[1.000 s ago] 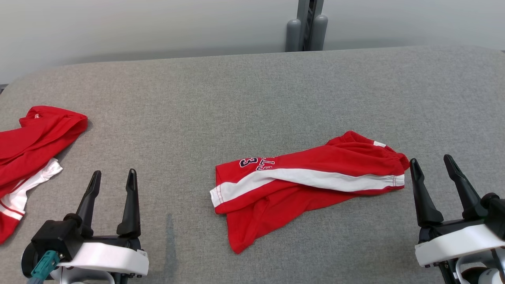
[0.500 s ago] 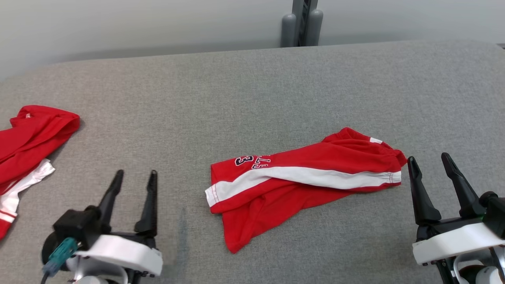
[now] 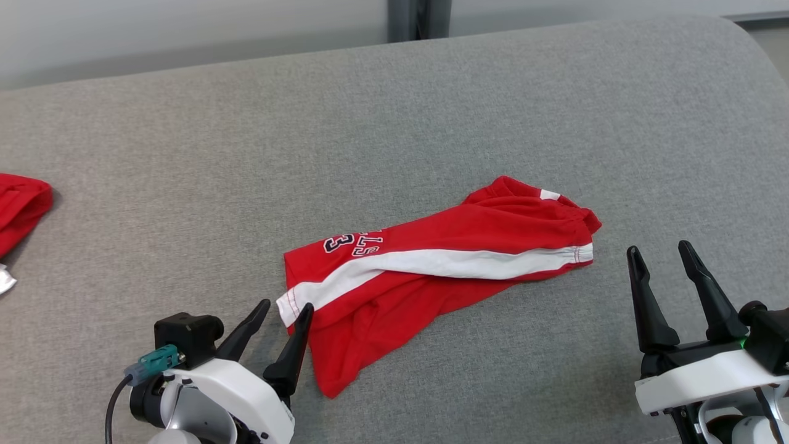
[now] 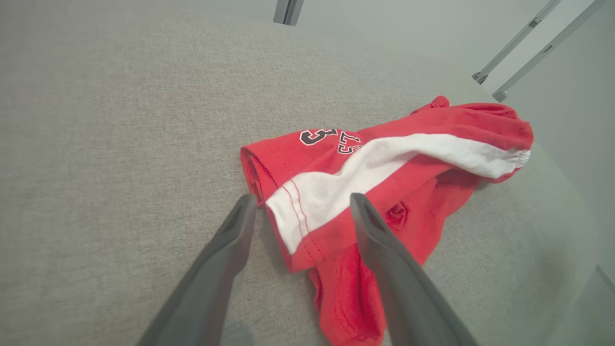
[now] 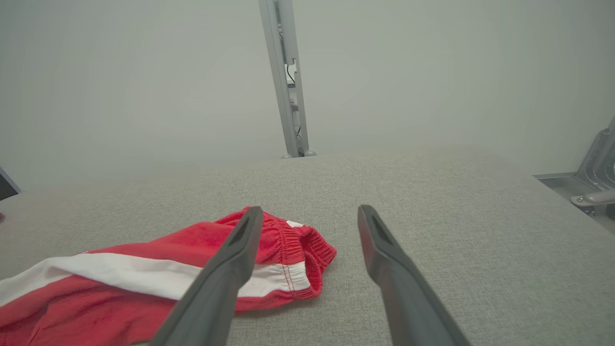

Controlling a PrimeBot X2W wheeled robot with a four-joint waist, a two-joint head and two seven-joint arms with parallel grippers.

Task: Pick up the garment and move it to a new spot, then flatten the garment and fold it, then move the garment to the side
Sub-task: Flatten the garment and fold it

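Note:
The garment point(image 3: 431, 265) is a pair of red shorts with a white side stripe and dark lettering, lying crumpled mid-table with its waistband to the right. My left gripper point(image 3: 285, 306) is open at the hem end. In the left wrist view the white-striped hem corner of the garment point(image 4: 384, 154) lies between the two fingers of that gripper point(image 4: 302, 199), which grip nothing. My right gripper point(image 3: 658, 248) stands open just right of the waistband, apart from it. The right wrist view has the garment point(image 5: 144, 278) left of that gripper point(image 5: 310, 211).
The grey fabric-covered table point(image 3: 394, 123) has a rounded corner at the far right. Another red garment point(image 3: 18, 206) lies at the left edge. A grey metal post point(image 3: 419, 18) stands behind the table.
The head camera has swung, shifting the whole scene leftwards. My left gripper has moved right, up to the garment's hem. The right gripper has moved slightly away from the waistband, and the garment has stayed in place.

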